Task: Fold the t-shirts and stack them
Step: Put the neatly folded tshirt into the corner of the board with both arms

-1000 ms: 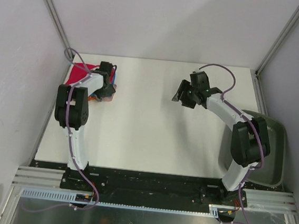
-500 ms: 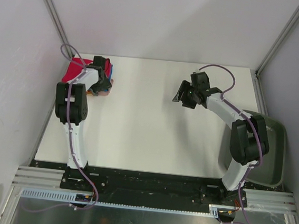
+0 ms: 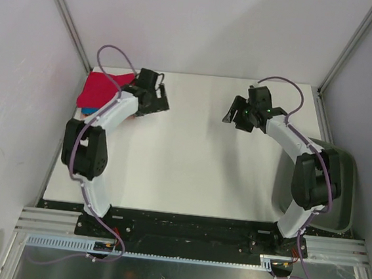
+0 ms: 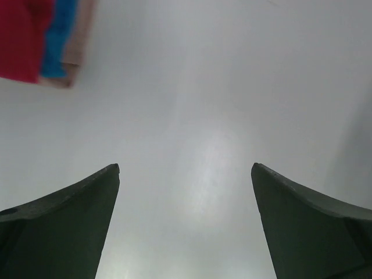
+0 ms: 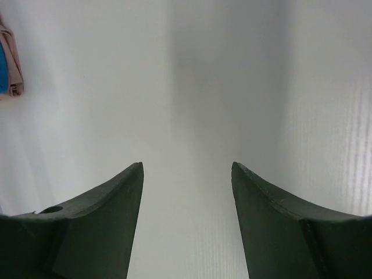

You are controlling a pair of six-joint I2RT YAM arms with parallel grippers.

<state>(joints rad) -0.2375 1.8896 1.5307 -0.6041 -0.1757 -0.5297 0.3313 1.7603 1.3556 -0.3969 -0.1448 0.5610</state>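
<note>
The t-shirts lie as a folded stack at the table's far left corner, the red t-shirt [image 3: 100,89] on top. A blue t-shirt [image 3: 90,110] shows under it. In the left wrist view the stack's edge shows red [image 4: 20,35], blue [image 4: 58,32] and orange [image 4: 78,35] layers at the top left. My left gripper [image 3: 158,102] hangs open and empty just right of the stack, apart from it, with bare table between its jaws [image 4: 186,168]. My right gripper [image 3: 233,116] is open and empty over the table's far middle [image 5: 187,165]. A sliver of the stack [image 5: 10,64] sits at that view's left edge.
A dark grey bin [image 3: 341,187] stands at the table's right edge beside the right arm. Walls with metal frame posts close in the table on the left, back and right. The white table [image 3: 190,166] lies between the two arms.
My left gripper has let go of the stack, opened wide and swung right, away from it. The red t-shirt now lies uncovered. My right gripper shifted slightly back and opened a little.
</note>
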